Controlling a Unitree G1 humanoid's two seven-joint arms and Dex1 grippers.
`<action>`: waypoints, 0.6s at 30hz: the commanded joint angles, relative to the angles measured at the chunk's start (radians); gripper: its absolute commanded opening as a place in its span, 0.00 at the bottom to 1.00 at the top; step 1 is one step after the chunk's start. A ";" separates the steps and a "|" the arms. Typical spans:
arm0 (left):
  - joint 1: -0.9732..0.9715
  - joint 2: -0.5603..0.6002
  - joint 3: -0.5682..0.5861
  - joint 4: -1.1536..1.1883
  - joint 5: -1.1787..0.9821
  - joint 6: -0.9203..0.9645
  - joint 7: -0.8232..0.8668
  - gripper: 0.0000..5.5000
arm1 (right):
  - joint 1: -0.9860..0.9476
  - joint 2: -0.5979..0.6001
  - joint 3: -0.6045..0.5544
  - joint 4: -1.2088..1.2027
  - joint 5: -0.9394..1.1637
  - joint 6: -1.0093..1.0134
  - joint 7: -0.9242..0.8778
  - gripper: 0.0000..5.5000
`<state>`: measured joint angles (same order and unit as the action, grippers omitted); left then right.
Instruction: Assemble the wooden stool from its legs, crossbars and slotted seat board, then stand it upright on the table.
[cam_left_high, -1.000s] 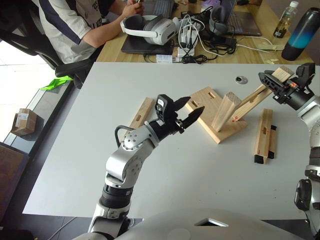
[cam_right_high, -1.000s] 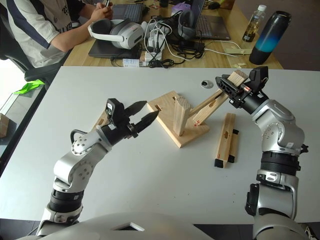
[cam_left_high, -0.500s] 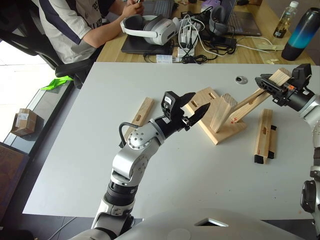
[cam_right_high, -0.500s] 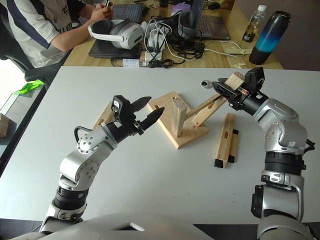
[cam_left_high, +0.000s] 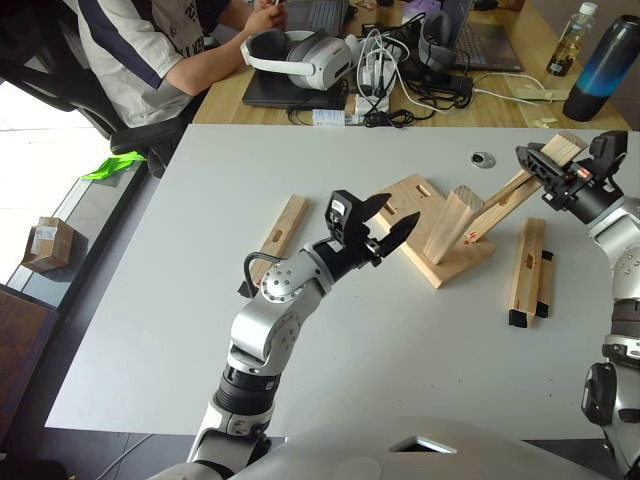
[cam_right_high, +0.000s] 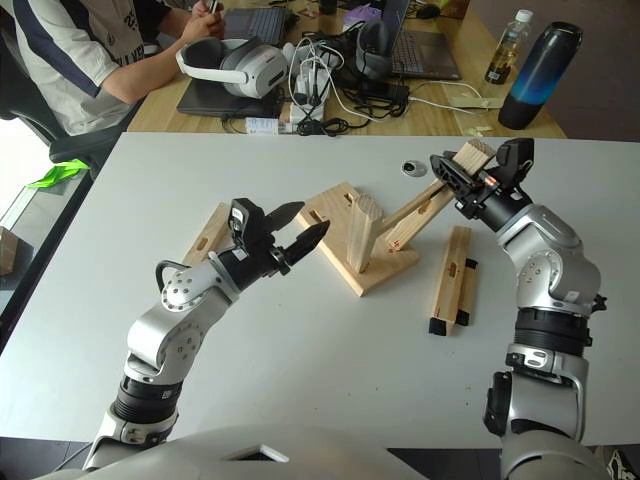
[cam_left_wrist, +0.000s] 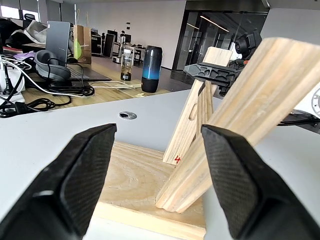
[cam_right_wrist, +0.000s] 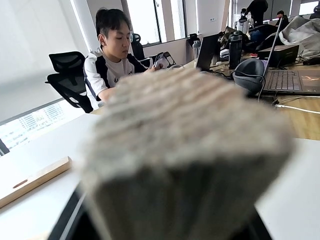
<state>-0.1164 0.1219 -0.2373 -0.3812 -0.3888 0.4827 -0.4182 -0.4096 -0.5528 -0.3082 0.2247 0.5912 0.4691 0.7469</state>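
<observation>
The slotted seat board (cam_left_high: 415, 250) lies mid-table with one wooden leg (cam_left_high: 452, 222) standing tilted in it. A second leg (cam_left_high: 500, 205) slants from the board up to my right gripper (cam_left_high: 550, 160), which is shut on its upper end; the right wrist view has that end grain (cam_right_wrist: 185, 145) close up. My left gripper (cam_left_high: 392, 218) hovers open at the board's left corner. In the left wrist view its fingers (cam_left_wrist: 75, 170) straddle the board (cam_left_wrist: 130, 170) and the near leg (cam_left_wrist: 240, 115). One crossbar (cam_left_high: 283, 225) lies to the left, and two more wooden pieces (cam_left_high: 527, 268) lie to the right.
A round cable grommet (cam_left_high: 484, 158) sits in the table behind the board. The wooden desk (cam_left_high: 520, 100) beyond holds a headset, laptops, cables and a dark bottle (cam_left_high: 601, 68). The near half of the white table (cam_left_high: 400, 360) is bare.
My left gripper has moved right only slightly, staying by the seat board's left corner, still open. The right gripper stayed in place, keeping hold of the leg.
</observation>
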 joint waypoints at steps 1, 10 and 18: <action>0.001 0.000 0.008 0.007 -0.005 0.000 -0.002 0.57 | -0.023 0.003 -0.005 -0.040 0.018 0.029 -0.008 0.26; 0.000 -0.005 0.014 0.009 -0.009 0.004 0.000 0.57 | -0.052 -0.011 -0.011 -0.034 0.013 0.015 -0.006 0.26; -0.001 -0.005 0.016 0.011 -0.011 0.006 -0.003 0.57 | -0.106 -0.026 -0.024 -0.002 0.015 0.016 0.001 0.26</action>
<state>-0.1164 0.1166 -0.2254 -0.3780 -0.3956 0.4830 -0.4204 -0.4826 -0.5619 -0.3195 0.2098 0.6017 0.4862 0.7384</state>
